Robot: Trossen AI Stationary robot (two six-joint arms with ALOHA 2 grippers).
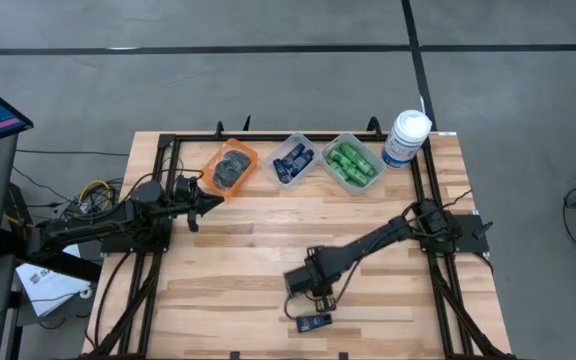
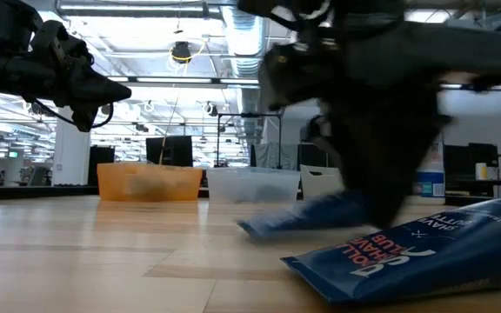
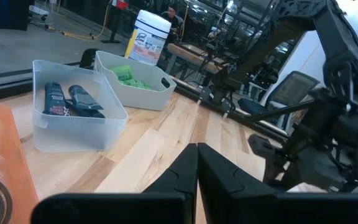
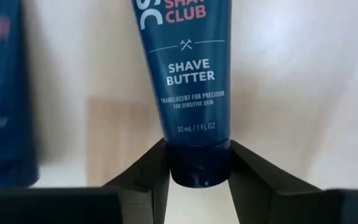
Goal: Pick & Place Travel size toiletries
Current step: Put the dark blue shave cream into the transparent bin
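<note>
My right gripper (image 4: 199,155) stands low over the near middle of the table (image 1: 311,292), shut on a dark navy "Shave Butter" tube (image 4: 190,68), which shows blurred under it in the low view (image 2: 316,217). A second navy tube (image 1: 315,321) lies flat on the wood close by, toward the near edge (image 2: 424,252). My left gripper (image 3: 197,155) is shut and holds nothing. It hovers above the table beside the orange bin (image 1: 206,200). My right gripper pinches the navy tube by its round cap end (image 4: 199,174), one finger (image 4: 148,171) on each side of the cap. The fingers come from above, pointing down. The tube's body stretches away from the fingers along the wood; whether it is lifted clear, I cannot tell.
Along the far edge stand three bins: an orange bin (image 1: 234,165) with grey tins, a clear bin (image 1: 295,160) with navy tubes and a grey-white bin (image 1: 353,163) with green bottles. A large white jar (image 1: 405,138) stands at the far right corner. Bare wood lies between.
</note>
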